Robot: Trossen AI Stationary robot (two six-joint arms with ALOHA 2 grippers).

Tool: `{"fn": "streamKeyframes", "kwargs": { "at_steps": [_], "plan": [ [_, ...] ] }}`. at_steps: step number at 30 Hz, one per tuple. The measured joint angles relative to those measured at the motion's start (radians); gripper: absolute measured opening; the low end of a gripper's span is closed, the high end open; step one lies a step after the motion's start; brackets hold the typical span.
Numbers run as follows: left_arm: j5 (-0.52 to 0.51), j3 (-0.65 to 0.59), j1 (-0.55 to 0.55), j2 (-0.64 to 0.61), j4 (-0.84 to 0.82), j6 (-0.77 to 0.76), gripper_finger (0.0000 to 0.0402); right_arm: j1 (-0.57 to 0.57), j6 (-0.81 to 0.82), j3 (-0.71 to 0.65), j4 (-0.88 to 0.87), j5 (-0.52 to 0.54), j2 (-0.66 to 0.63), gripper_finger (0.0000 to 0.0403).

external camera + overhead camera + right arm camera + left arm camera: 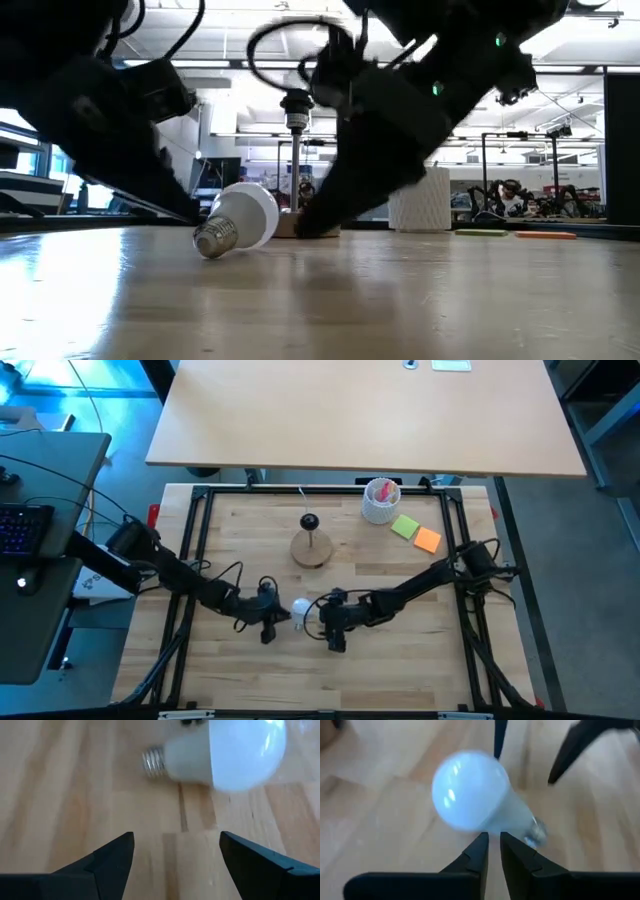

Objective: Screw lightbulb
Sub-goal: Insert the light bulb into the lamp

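The white lightbulb (300, 609) lies on its side on the wooden table between my two grippers, its silvery screw base (213, 238) toward the near edge. My left gripper (494, 840) is all but shut, with only a narrow slit between the fingertips. Those tips stand right at the bulb's neck (512, 822). My right gripper (176, 840) is open on the bulb's other side, short of the bulb (225, 755), with nothing between its fingers. The wooden disc stand (310, 550) with its black socket (310, 520) is farther back. My left gripper's fingertips (482, 842) stand against the bulb's neck just above the screw base, coming slanting down from the table's left. Whether they touch the bulb, I cannot tell. The bulb rests on the table.
A white ribbed cup (381, 500) with pink contents stands at the back right, with a green note (405, 526) and an orange note (428, 540) beside it. A black frame (200, 495) borders the table. Bare wood lies toward the near edge.
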Motion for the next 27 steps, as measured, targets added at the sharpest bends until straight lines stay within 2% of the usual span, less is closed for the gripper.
{"fn": "streamKeyframes", "kwargs": {
  "at_steps": [3,6,13,17,20,23,27],
  "plan": [
    [-0.045,0.003,0.045,0.02,0.011,0.016,0.0034,-0.003,0.002,0.0,0.052,0.002,0.023,0.0293],
    [-0.044,0.009,0.103,0.044,0.059,0.079,0.0025,-0.003,0.018,0.0,0.044,0.027,0.024,0.0293],
    [-0.03,0.031,0.204,0.039,0.126,0.251,0.001,0.038,0.089,0.005,-0.215,0.207,-0.078,0.0293],
    [0.014,0.042,0.189,-0.015,0.063,0.274,0.0004,0.051,0.068,-0.008,-0.244,0.173,-0.095,0.0293],
    [0.081,0.04,0.176,-0.025,0.008,0.206,0.0001,0.05,0.074,-0.034,-0.153,0.123,-0.094,0.0293],
    [0.14,0.037,0.175,-0.014,-0.025,0.159,0.0001,0.055,0.1,-0.045,-0.1,0.125,-0.085,0.0293],
    [0.137,0.039,0.187,0.013,-0.008,0.142,0.0001,0.074,0.108,-0.048,-0.092,0.144,-0.09,0.0293]
  ]
}}
